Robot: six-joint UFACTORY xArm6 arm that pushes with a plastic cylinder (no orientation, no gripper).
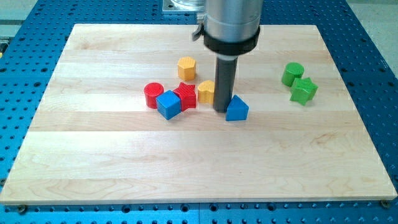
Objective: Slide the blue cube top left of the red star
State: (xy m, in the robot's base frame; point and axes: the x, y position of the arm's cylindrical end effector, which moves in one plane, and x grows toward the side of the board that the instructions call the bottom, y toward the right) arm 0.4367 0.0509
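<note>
The blue cube (168, 104) sits on the desk (124, 162), touching the red star's (185, 95) lower left. We judge it light and rigid, best pushed flat-on. No pincer is fitted; our tip (222, 110) rests between the yellow block (206, 91) and the blue triangular block (237, 109). We count two blue, two red, two yellow, two green blocks.

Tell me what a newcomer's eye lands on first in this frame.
The big grey arm column drops in from the view's top, ending in my tip, planted between the yellow block and the blue triangular block. Just left of it sits a tight cluster: blue cube, red star, red cylinder, with a yellow hexagonal block above. Two green blocks stand apart at the right.
</note>
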